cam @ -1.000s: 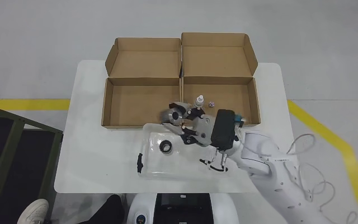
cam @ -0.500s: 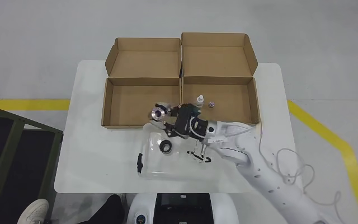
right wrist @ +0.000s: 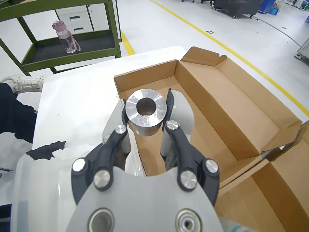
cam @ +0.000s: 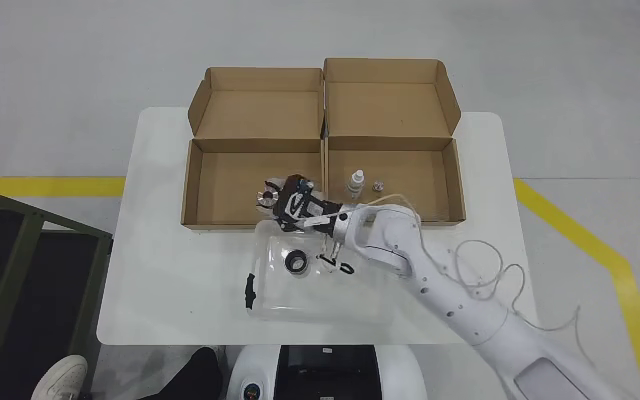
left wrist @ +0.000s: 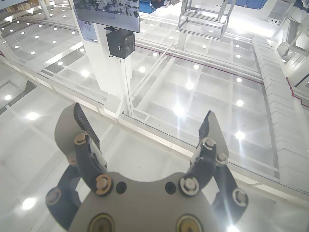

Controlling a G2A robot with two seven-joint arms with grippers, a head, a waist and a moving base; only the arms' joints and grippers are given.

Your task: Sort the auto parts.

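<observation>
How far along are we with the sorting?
Two small parts sit in the right box. The right gripper holds a metal bushing over the left box, jaws shut on it. A black ring waits in the clear bin.

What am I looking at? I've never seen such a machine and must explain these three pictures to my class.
This two-armed robot sorts auto parts at a white table. The top view looks down from a camera above its arms. The other two pictures come from cameras on its wrists, each showing that arm's own two-fingered gripper. On the table stand two open brown cardboard boxes: the left box, and the right box, which holds a small white bottle-shaped part and a tiny round part. Before them stands a clear plastic bin with a black ring inside. The right gripper holds a silver metal cylinder with a hole through it above the left box. The left gripper is open and points at the ceiling.
</observation>
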